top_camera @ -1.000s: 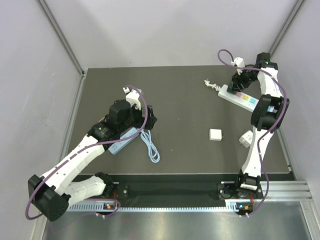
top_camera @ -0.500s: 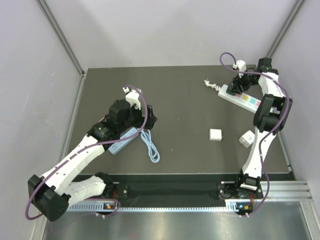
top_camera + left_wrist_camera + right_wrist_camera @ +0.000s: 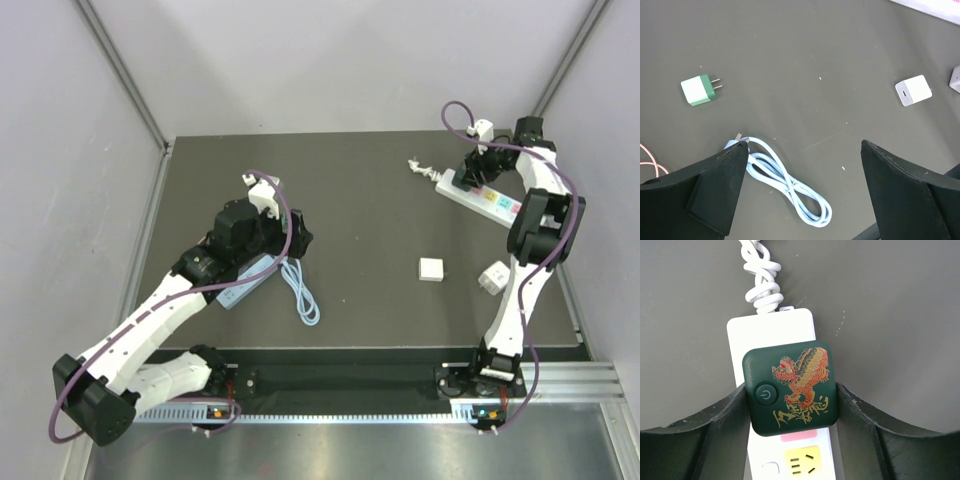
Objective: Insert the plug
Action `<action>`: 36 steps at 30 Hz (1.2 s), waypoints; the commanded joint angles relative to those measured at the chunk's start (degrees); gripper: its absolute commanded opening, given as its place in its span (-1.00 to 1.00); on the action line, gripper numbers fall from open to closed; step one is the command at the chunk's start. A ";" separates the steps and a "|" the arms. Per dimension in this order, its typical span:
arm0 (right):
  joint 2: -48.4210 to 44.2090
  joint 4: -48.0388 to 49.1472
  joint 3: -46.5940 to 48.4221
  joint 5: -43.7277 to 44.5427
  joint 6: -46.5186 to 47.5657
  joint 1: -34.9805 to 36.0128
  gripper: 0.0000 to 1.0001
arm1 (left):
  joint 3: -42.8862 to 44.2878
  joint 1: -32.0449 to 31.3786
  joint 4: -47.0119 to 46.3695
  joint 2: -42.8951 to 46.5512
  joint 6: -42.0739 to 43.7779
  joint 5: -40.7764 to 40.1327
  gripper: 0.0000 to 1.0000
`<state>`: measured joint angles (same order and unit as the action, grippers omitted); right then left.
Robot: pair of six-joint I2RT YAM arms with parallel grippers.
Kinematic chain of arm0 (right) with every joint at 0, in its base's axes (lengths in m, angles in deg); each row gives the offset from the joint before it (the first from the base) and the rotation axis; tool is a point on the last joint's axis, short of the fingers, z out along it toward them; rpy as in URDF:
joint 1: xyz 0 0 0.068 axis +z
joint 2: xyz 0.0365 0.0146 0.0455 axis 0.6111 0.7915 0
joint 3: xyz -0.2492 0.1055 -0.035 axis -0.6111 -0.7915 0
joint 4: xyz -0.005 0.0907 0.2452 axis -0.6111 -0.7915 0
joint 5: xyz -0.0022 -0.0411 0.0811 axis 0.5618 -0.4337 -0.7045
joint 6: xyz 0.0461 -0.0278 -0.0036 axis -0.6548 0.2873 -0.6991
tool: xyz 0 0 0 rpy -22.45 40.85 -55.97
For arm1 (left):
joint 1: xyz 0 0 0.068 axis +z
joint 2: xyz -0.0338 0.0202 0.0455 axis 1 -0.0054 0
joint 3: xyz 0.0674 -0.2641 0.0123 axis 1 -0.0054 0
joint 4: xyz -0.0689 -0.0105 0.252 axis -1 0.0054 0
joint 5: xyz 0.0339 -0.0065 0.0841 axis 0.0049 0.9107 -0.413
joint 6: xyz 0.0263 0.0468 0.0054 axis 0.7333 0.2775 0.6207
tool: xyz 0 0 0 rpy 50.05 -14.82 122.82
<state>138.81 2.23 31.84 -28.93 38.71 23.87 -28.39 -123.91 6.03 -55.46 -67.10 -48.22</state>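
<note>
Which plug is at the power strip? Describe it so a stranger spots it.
Far right on the dark table lies a long white plastic power strip. On its cord end sits a square dark green plug, held by the right gripper. Unlike the white cube charger, it bears a red-and-gold dragon.

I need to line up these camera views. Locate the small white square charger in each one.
Top external: the white charger lies on the table, right of centre.
Left wrist: the white charger is at upper right.
Right wrist: not in it; only the green plug on the power strip.
Shared landmark: the light blue cable, also at lower centre in the left wrist view.
</note>
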 commanded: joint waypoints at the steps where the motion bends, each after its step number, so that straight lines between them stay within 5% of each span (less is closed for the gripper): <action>1: -2.16 -1.38 -6.39 -0.14 -9.13 2.54 -0.60 | 0.01 0.03 -3.58 1.79 0.89 -0.74 0.97; 10: -7.35 1.02 -13.80 -0.06 -12.76 8.96 -0.50 | 0.27 0.03 -3.67 2.32 0.89 2.95 0.96; 17: -12.80 6.46 -18.81 5.38 -13.46 10.46 -0.11 | -0.34 0.03 -3.58 3.11 0.80 1.72 0.97; 18: -13.24 7.25 -18.63 5.91 -14.60 10.46 0.15 | -0.35 0.03 -3.49 2.85 0.54 -0.28 0.97; 19: -14.29 8.48 -18.20 6.52 -17.83 10.64 0.66 | -0.26 -0.06 -3.23 2.32 -0.07 -1.00 0.97; 20: -14.91 9.27 -18.11 6.35 -19.16 10.90 0.67 | 0.00 -0.06 -2.97 2.32 -0.77 -1.62 0.97; 21: -15.70 9.97 -18.45 6.01 -20.22 11.34 0.99 | 0.88 0.03 -2.44 1.71 -1.56 -2.23 0.97; 27: -25.28 19.90 -23.90 15.04 -28.38 15.73 1.00 | 7.47 -0.06 5.20 -1.37 -6.31 -2.68 0.92; 36: -38.99 20.28 -28.92 21.84 -57.29 20.39 0.99 | 12.03 0.03 11.35 -7.43 -10.45 -6.80 0.89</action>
<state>104.87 21.05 3.10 -9.48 -4.19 42.71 -20.50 -123.91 14.00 -59.66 -75.89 -51.46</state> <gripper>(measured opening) 0.996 0.949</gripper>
